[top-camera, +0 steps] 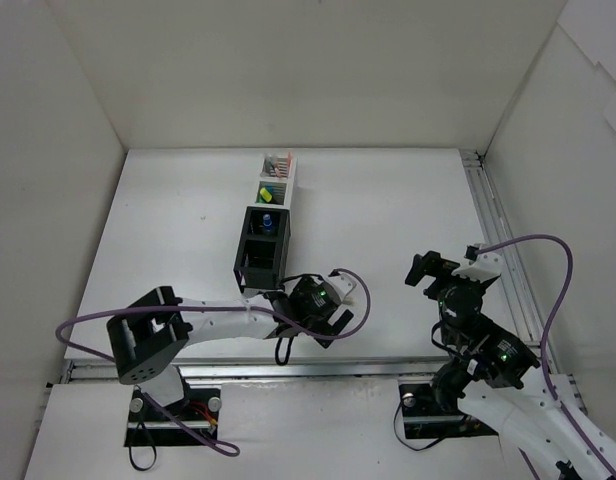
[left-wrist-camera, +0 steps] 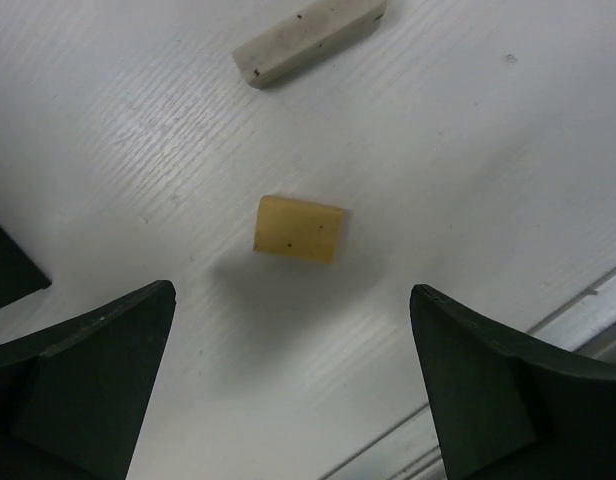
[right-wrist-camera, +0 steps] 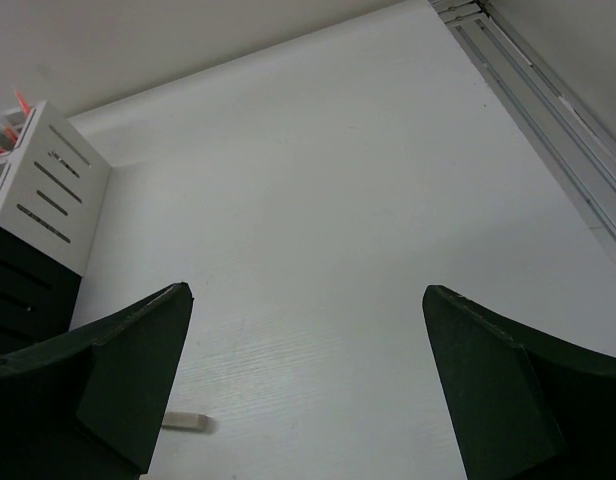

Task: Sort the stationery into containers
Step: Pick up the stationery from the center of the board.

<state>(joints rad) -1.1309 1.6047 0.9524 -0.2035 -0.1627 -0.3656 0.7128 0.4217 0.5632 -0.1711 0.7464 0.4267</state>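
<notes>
No legible text, label, brand, number or sign appears in any view. The yellow eraser block point(left-wrist-camera: 299, 229) and the pale eraser block point(left-wrist-camera: 308, 40) carry dark specks only. The white container wall point(right-wrist-camera: 50, 192) carries plain slots, not characters.

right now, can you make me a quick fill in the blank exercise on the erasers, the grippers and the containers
1. The left gripper hovers over the yellow eraser with its jaws ___.
2. Counting the whitish eraser beyond it, ___ erasers lie on the table in the left wrist view.
3. The right gripper holds ___.
4. In the container row, the two compartments nearest the arms are coloured ___.

Missing words: open; two; nothing; black
</notes>
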